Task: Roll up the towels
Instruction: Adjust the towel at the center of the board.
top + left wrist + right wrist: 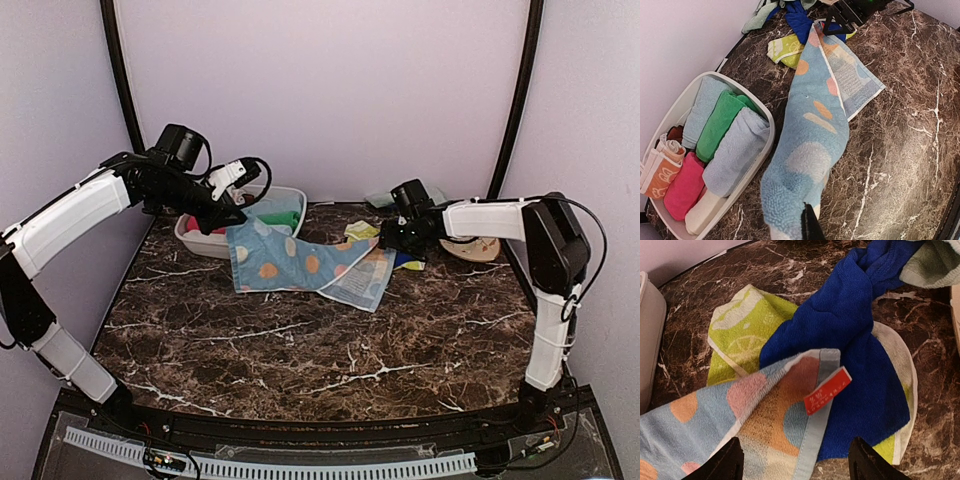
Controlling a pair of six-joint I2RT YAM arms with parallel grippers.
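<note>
- Top view: the left gripper [228,214] is clenched on the 9 o'clock corner of the light-blue towel [300,265]. It holds that corner raised just in front of the white tub [198,243], at 10 o'clock on the table [330,360].
- The towel stretches across the middle toward the right gripper [392,238] at 2 o'clock, and its 4 o'clock end is turned over to show the pale back. A beige disc [482,248] lies at 3 o'clock.
- By my reading the step in hand is spreading this towel flat; no rolling has begun.
- Left wrist view: the cloth bunches around the one finger [810,225] visible at 6 o'clock and runs up to 12 o'clock, with one long edge folded over.
- Rolled towels [730,150] pack the tub at 8 o'clock. A yellow-green towel [785,50], a dark-blue towel [800,20] and a mint towel [757,17] lie loose at 11 to 12 o'clock. Printed writing shows on the spotted towel's folded-over back here.
- Right wrist view: the fingers [722,462] stand apart at 6 o'clock, released. The spotted towel's corner lies between them, not pinched, on top of the dark-blue and yellow-green cloths.
- A red tag [827,390] sewn into the hem near the centre carries pale characters too small to read.
- Next, I judge, the right jaws need to take that tagged corner and draw it clear of the loose pile. The fold then has to be undone and the raised corner lowered, so that a short edge lies straight for rolling.
</note>
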